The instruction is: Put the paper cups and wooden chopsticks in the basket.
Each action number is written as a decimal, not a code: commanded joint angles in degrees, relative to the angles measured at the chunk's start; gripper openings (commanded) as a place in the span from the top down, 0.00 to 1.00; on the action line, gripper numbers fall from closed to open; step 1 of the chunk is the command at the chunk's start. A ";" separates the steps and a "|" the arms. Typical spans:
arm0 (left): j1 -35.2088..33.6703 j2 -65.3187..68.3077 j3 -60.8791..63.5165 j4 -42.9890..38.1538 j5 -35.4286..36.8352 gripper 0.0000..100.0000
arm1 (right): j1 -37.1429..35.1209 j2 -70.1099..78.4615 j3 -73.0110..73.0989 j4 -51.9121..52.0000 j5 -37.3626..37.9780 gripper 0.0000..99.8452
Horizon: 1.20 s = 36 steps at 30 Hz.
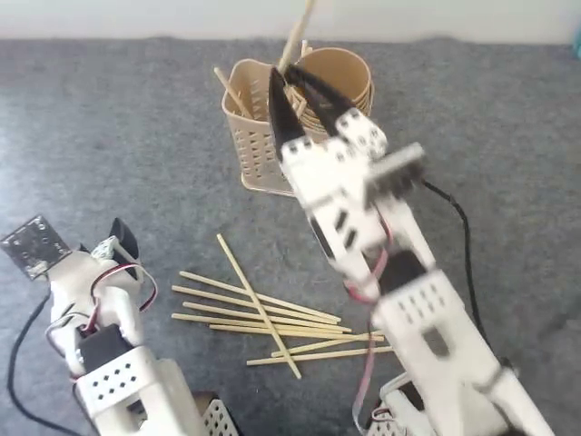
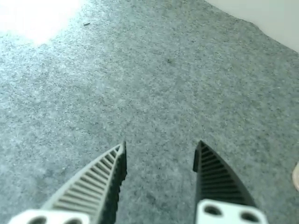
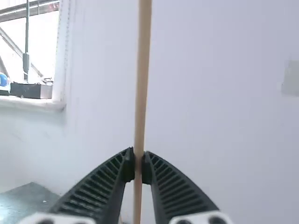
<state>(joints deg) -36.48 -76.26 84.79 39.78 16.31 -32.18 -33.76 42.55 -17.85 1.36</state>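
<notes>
Right claw [image 3: 138,161]: pinching shut on one pale wooden chopstick [image 3: 141,70], hovering above the basket.
Held chopstick: standing upright between the jaws.
Beige perforated plastic basket [image 1: 254,150]: sitting near the far edge of the grey carpeted surface [image 1: 109,118], holding stacked brown paper cups [image 1: 345,73].
Loose wooden chopsticks [image 1: 263,313]: lying scattered toward the near edge, midway along.
Left claw [image 2: 159,156]: partly open, gripping nothing, hanging over the near left corner.
</notes>
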 commanded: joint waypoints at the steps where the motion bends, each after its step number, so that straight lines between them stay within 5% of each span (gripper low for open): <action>1: 0.26 -1.14 -0.31 -1.49 -0.18 0.78 | 1.63 11.74 -10.37 -4.00 -0.53 0.99; 9: 0.35 -1.14 -0.31 -1.58 -0.18 0.78 | 2.15 27.74 -24.09 1.36 -0.44 0.88; 17: 0.44 -1.14 -0.31 -1.58 -0.18 0.78 | 2.51 22.90 -27.52 13.76 -0.53 0.96; 29: 0.00 -0.79 -0.84 -1.58 0.00 0.78 | -0.84 -5.49 -27.34 72.40 -13.63 0.96; 36: -4.40 -0.62 -2.68 -1.49 0.26 0.78 | -8.75 -10.77 -24.44 89.98 -15.12 0.97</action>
<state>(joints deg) -38.86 -76.26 84.79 39.78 16.40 -37.71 -41.14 18.46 68.04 -11.91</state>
